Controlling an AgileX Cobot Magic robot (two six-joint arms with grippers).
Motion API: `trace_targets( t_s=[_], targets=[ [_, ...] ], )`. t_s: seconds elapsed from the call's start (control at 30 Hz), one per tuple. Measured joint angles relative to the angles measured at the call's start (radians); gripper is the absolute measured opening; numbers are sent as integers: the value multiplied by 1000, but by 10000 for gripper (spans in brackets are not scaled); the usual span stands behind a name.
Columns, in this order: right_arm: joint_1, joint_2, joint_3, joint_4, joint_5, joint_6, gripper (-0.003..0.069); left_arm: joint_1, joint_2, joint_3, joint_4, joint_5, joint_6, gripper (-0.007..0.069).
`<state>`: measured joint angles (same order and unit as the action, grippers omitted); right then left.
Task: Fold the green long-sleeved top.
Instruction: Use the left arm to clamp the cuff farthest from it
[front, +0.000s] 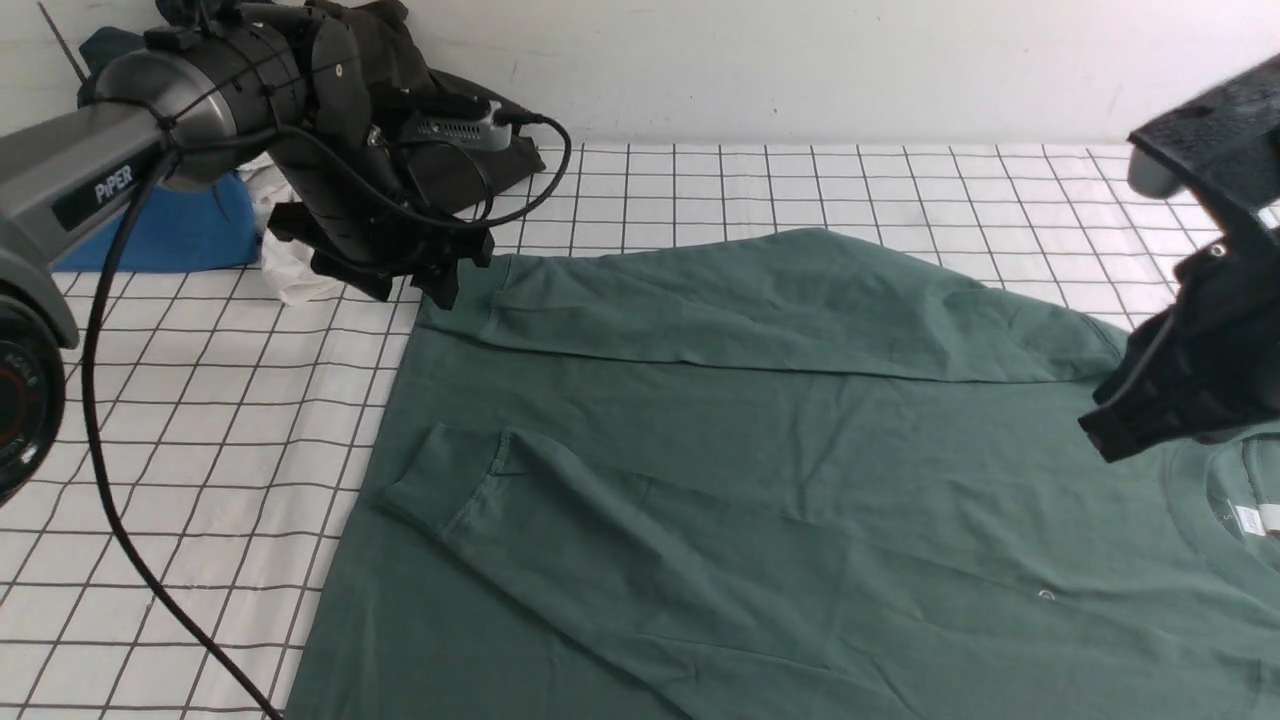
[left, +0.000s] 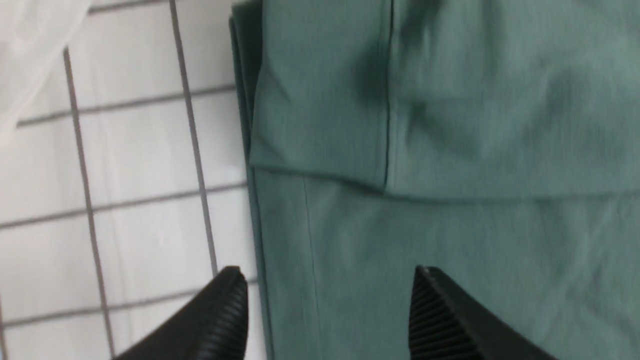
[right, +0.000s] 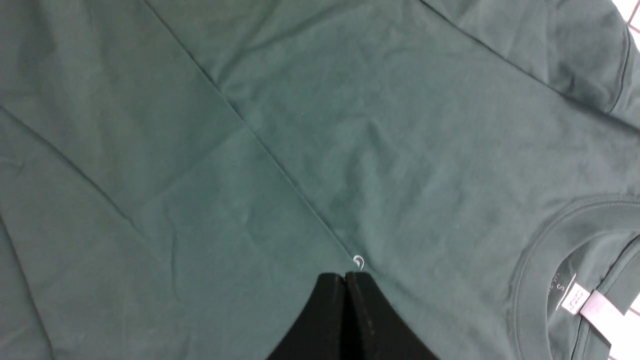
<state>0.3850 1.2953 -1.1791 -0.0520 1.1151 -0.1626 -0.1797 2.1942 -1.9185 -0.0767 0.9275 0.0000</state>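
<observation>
The green long-sleeved top (front: 780, 450) lies flat on the checked cloth, collar and white neck tag (front: 1255, 520) at the right, both sleeves folded across the body. Its small white chest logo (front: 1046, 596) shows near the front. My left gripper (front: 405, 285) hovers open and empty over the top's far left corner; the left wrist view shows its jaws apart (left: 327, 300) above the hem edge and the sleeve cuff (left: 320, 130). My right gripper (front: 1110, 430) is shut and empty above the chest, close to the collar; in the right wrist view its tips (right: 345, 276) sit beside the logo (right: 358, 261).
A dark garment (front: 440, 110) is heaped at the back left by the wall, with a blue cloth (front: 170, 235) and a white cloth (front: 285, 265) beside it. The left arm's black cable (front: 130, 540) hangs over the checked cloth (front: 200, 430).
</observation>
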Motion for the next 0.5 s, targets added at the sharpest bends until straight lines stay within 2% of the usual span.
trace_targets(
  t_s=[0.5],
  targets=[
    [0,44,-12,5,11,1,-14,0,239,-182,61,-88,-65,405]
  ],
)
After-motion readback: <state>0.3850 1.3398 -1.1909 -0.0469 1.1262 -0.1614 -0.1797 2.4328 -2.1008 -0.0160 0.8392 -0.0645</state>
